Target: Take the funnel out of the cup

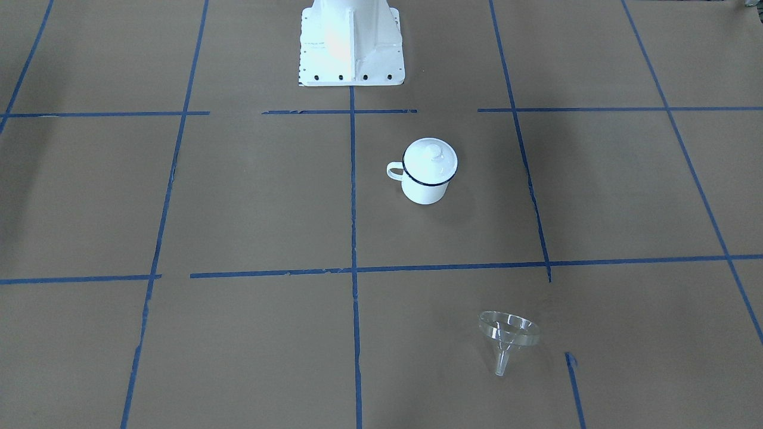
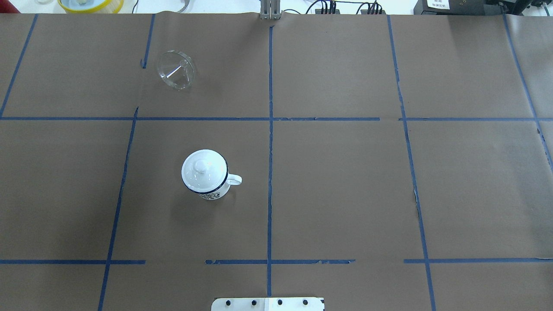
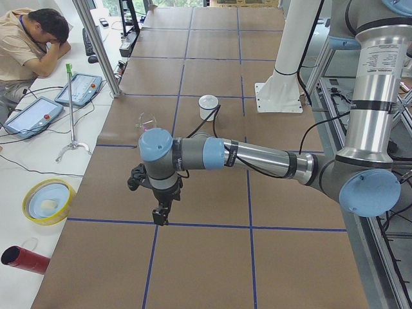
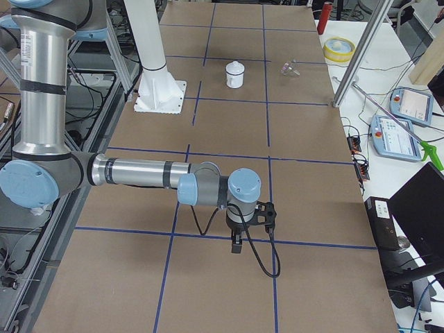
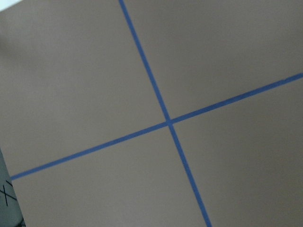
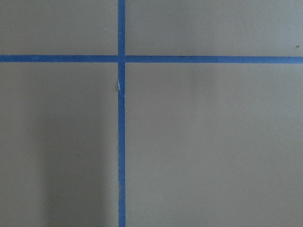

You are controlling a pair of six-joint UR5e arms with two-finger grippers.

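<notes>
Funnel look: the funnel (image 2: 176, 76) is clear and see-through, with a wide round rim and a short narrow spout; thin ribs show faintly inside the cone.
Funnel pose: it lies tipped on its side on the brown tabletop (image 2: 345, 181), with the rim's edge down and the spout pointing toward the far edge.
Funnel place: far on the robot's left half, out of the cup and well apart from it, just beside a short stub of blue tape (image 2: 143, 64).
Cup: the cup (image 2: 211, 194) is a white enamel mug with a dark blue rim. It stands upright, nearer the robot and left of the centre tape line, with its loop handle pointing right toward that line and a dark pattern on its near side.
Cup contents: a white domed lid (image 2: 204, 169) with a knob sits on the cup's mouth, so the inside is hidden.
Yellow dish: a yellow-rimmed dish (image 3: 47, 201) sits off the tabletop past its far edge, with a small pale lump in it.
Left gripper: the left gripper (image 3: 159, 215) hangs high over a tape line at the tabletop's left end, far from both things. It shows only from the side, so I cannot tell how its jaws stand.
Right gripper: the right gripper (image 4: 236, 244) hangs low at the right end; I cannot tell its jaws either.
</notes>
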